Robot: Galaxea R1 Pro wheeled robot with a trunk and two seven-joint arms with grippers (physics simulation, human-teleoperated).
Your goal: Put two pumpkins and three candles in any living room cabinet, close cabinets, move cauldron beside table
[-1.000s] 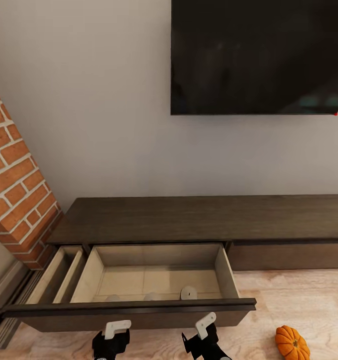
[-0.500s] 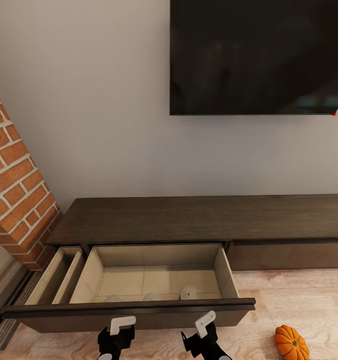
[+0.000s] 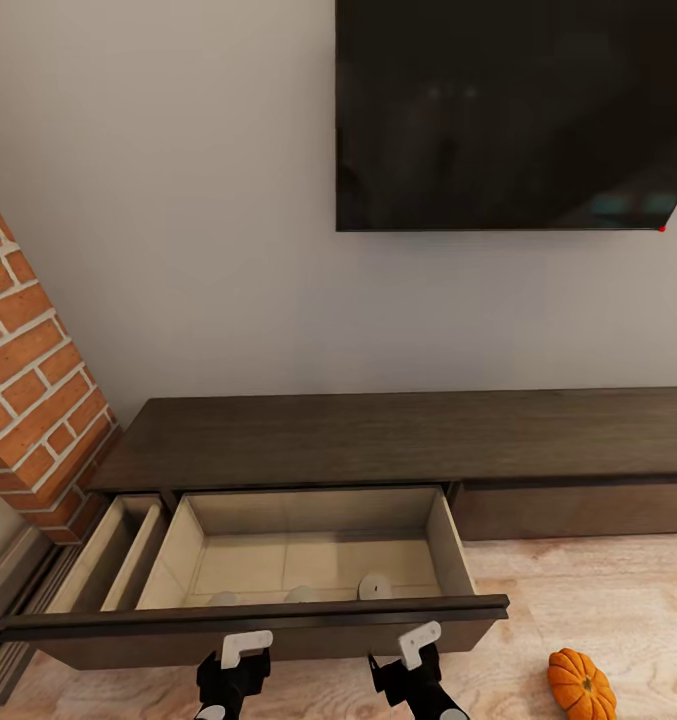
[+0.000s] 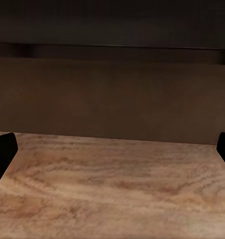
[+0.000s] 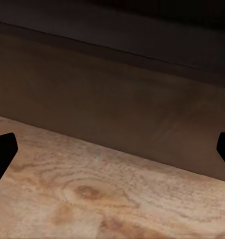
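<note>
1. Standing along the far wall, the cabinet (image 3: 398, 440) has its wide drawer (image 3: 308, 550) pulled out, three candles (image 3: 376, 586) inside near its front.
2. One pumpkin (image 3: 581, 684) sits on the floor (image 3: 598, 600), near right; likely light, rigid, ribbed, best pinched across its middle.
3. Left gripper (image 3: 230, 672) and right gripper (image 3: 410, 665) hover spread wide, empty, before the drawer front.

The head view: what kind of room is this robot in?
Most likely a living room: a large dark screen hangs on the wall above a long low dark-wood cabinet with its drawer open, a brick column stands beside it, and a pumpkin sits on the wood floor.
</note>
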